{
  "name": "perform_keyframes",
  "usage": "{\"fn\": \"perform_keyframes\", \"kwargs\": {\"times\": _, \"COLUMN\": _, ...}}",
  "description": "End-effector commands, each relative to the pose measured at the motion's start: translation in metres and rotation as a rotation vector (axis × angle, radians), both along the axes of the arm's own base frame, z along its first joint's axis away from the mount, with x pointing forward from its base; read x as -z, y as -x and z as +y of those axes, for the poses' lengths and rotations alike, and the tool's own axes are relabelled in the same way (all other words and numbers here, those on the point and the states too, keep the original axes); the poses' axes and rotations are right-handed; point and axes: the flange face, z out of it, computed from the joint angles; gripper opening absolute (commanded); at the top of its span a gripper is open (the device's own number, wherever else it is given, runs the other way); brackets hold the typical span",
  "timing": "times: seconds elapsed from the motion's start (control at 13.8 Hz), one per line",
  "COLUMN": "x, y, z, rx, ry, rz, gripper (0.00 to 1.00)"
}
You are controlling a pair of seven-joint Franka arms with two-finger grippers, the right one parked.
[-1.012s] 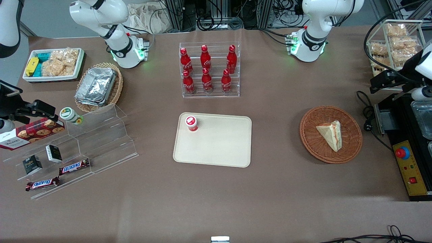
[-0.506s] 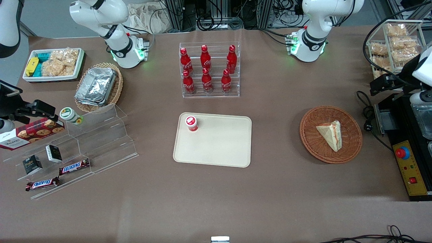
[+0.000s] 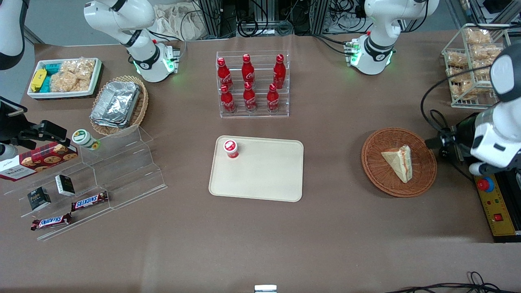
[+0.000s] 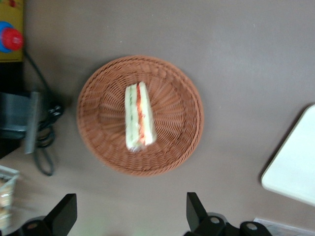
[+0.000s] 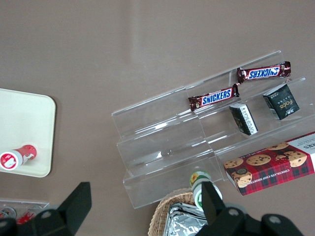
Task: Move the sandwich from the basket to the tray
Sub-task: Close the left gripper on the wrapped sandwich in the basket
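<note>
Sandwich (image 4: 137, 117) lies in the basket (image 4: 187, 105), below the gripper (image 4: 132, 216), whose fingers are wide apart. It should come straight down and pinch the bread sides gently.

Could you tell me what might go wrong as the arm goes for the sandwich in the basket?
1. The sandwich lies on its side in the shallow woven basket, so the open gripper, hovering above the basket's edge, could catch the wicker or squeeze the filling out.
2. A small red-capped bottle stands on the tray, so a careless placement could knock it over.
3. A black cable lies close to the basket and could snag the arm.
</note>
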Motion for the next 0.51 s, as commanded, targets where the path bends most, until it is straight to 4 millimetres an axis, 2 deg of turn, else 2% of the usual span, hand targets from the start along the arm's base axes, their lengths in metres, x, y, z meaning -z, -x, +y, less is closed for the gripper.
{"fn": "perform_keyframes", "kwargs": {"times": 0.0, "x": 0.054, "y": 0.0, "z": 0.021, "rx": -0.102, "ry": 0.036, "rz": -0.007, "gripper": 1.0}}
{"fn": "perform_keyframes", "kwargs": {"times": 0.14, "x": 0.101, "y": 0.005, "z": 0.027, "rx": -0.141, "ry": 0.048, "rz": -0.013, "gripper": 1.0}}
{"fn": "perform_keyframes", "kwargs": {"times": 0.43, "x": 0.174, "y": 0.025, "z": 0.028, "rx": -0.194, "ry": 0.068, "rz": -0.034, "gripper": 1.0}}
